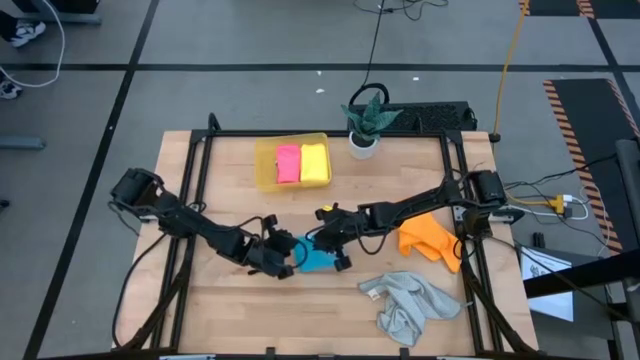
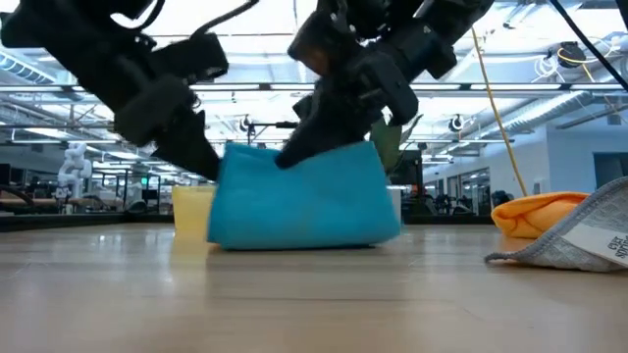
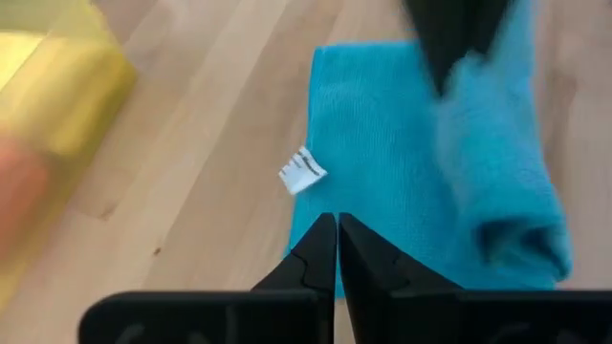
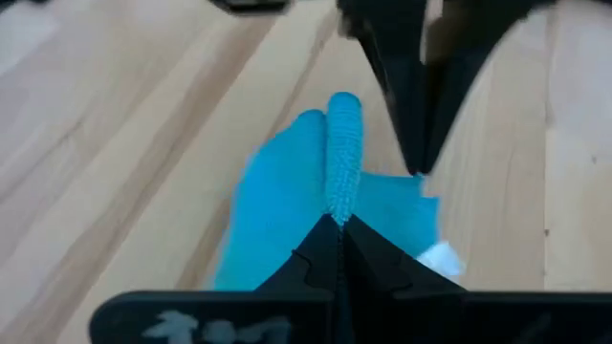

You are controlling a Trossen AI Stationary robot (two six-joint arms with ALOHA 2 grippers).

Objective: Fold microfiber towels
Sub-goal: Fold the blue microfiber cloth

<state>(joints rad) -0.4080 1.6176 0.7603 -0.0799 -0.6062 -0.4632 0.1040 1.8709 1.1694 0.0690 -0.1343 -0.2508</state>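
The right pincer [image 4: 337, 222] is clamped tight on a raised fold of the bright blue microfiber towel [image 1: 318, 258], mid-table [image 1: 400, 180]. The left pincer [image 3: 338, 222], fingers pressed together, sits at the towel's edge; whether it grips cloth is unclear. A white tag [image 3: 302, 173] sticks out. Fuzzy pile, soft rolled fold.

- Even, bright overhead light filled the room; the low view showed rows of ceiling lights glaring white far behind the table [image 2: 294, 294].
- Shadows on the wood were soft and faint.
- In the left wrist view the yellow tray [image 3: 57, 86] was a blurred smear.
- Both arms in the low view were dark silhouettes against the bright background.
- The right wrist view was soft beyond the blue towel [image 4: 316, 201].
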